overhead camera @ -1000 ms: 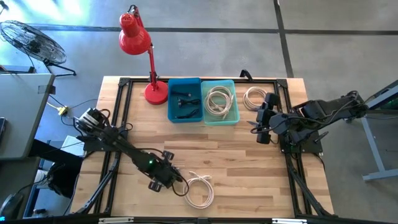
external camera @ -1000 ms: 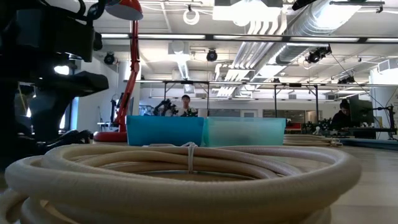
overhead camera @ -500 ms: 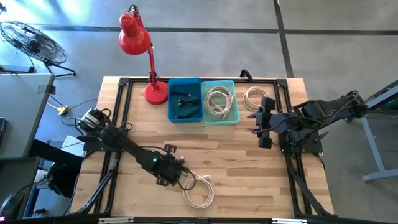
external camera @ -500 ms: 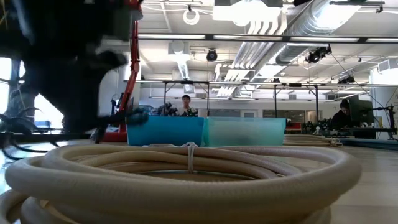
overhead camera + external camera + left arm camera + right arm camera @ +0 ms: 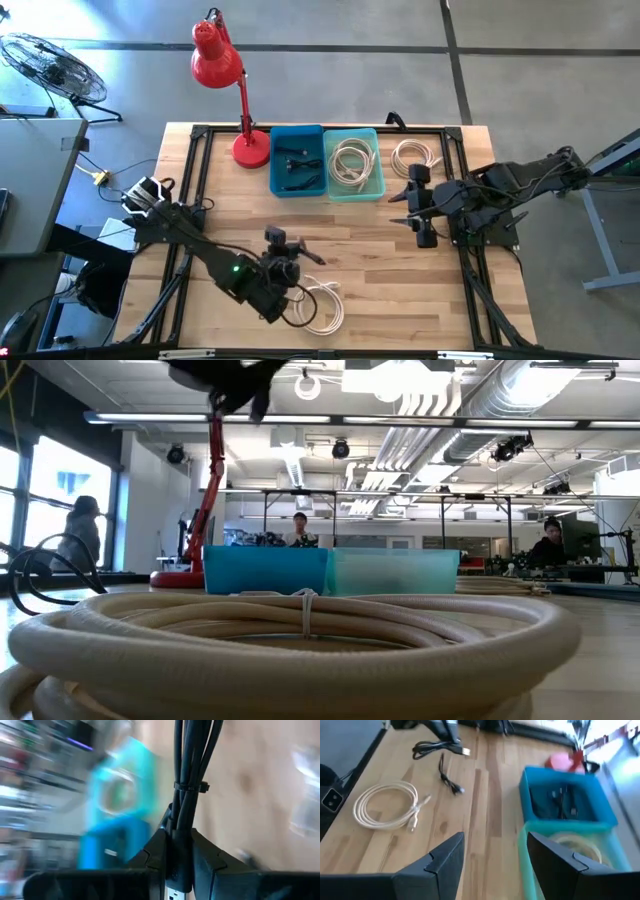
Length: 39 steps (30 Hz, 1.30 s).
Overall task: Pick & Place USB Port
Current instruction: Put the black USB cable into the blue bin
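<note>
Since a second ago the left gripper (image 5: 298,258) has risen off the tabletop and swung toward the table's middle; before, it sat low beside the white coiled cable (image 5: 322,305) at the near edge. In the low view the dark arm that filled the left side is gone, only a dark bit at the top (image 5: 225,378) remaining. The right gripper (image 5: 403,208) has shifted slightly, jaws wide apart, empty, over the wood just in front of the bins.

Left gripper now: fingers (image 5: 206,865) clamped on a black USB cable (image 5: 189,780), bundled with a tie (sharp in the wrist view). The cable runs straight out from between the fingers, and hangs clear of the table (image 5: 370,250). Seen from the right wrist, its loop and plug (image 5: 438,749) dangle under that gripper.

Blue bin (image 5: 296,160) holds other black cables; teal bin (image 5: 352,163) beside it holds white coils. Red lamp (image 5: 225,75) at the far left corner.
</note>
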Motion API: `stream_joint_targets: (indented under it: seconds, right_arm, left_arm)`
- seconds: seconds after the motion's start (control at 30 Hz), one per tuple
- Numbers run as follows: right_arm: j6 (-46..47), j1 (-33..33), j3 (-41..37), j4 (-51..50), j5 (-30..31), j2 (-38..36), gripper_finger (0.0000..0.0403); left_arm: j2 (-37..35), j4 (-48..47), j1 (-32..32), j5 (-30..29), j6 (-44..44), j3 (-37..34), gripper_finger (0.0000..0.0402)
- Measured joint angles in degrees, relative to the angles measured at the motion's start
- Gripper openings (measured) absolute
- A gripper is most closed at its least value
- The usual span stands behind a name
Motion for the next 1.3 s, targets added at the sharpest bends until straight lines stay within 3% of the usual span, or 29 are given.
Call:
stream_joint_targets:
  seconds: [0.17, 0.33, 0.5, 0.83, 0.97, 1.17, 1.3]
  right_arm:
    - [-8.30, 1.02, 0.00, 6.95, -0.98, 2.64, 0.0209]
    - [-15.46, 2.74, 0.00, 13.19, -1.18, 7.04, 0.0209]
    - [-18.72, 3.74, 0.00, 17.48, 3.44, 11.30, 0.0209]
    - [-15.57, 4.24, 0.00, 24.25, 17.17, 17.52, 0.0208]
    - [-15.31, 5.21, 0.00, 25.13, 19.39, 17.57, 0.0208]
    - [-17.95, 9.86, 0.00, 28.04, 12.63, 17.57, 0.0208]
    - [-22.17, 13.54, 0.00, 29.95, 13.76, 17.57, 0.0208]
  left_arm:
    - [0.00, 1.31, -0.35, -14.05, 0.42, 0.02, 0.0044]
    - [-0.18, 4.21, -0.22, -16.39, 2.88, 0.04, 0.0044]
    - [-1.82, 10.01, -0.26, -15.63, 9.76, 0.07, 0.0043]
    - [-3.98, 34.75, -0.24, -3.89, 40.39, 0.09, 0.0043]
    - [-3.98, 34.25, -0.08, -4.93, 41.91, 0.09, 0.0043]
    - [-3.98, 33.45, 2.75, -1.65, 40.76, 0.09, 0.0043]
    - [-3.98, 33.85, 4.57, 1.17, 40.55, 0.09, 0.0043]
